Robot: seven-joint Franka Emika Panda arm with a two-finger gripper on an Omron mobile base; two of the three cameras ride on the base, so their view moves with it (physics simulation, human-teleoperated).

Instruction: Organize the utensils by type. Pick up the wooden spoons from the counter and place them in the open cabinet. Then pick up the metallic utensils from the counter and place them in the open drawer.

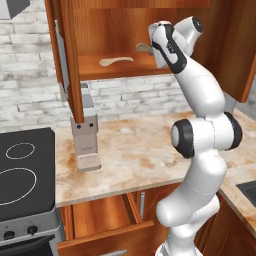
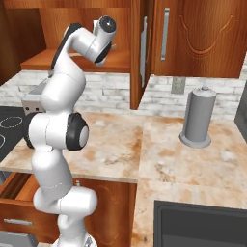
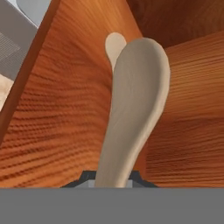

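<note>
My gripper [image 1: 151, 50] is raised inside the open cabinet [image 1: 120, 30], just above its shelf, and is shut on a wooden spoon [image 1: 144, 47]. In the hand view this pale spoon [image 3: 135, 109] rises from between my fingertips [image 3: 111, 183] against the cabinet's wood. A second wooden spoon [image 1: 116, 61] lies flat on the shelf to the left, and its rounded end [image 3: 115, 43] peeks out behind the held one. The open drawer [image 1: 100, 217] sticks out below the counter edge. The metallic utensils are out of view.
A grey appliance [image 1: 86, 135] stands on the marble counter [image 1: 135, 150] under the open cabinet door [image 1: 70, 60]. The stove [image 1: 25, 170] is at the left. A grey cylinder holder [image 2: 198, 118] stands at the right, and a dark sink [image 2: 202, 224] lies in front.
</note>
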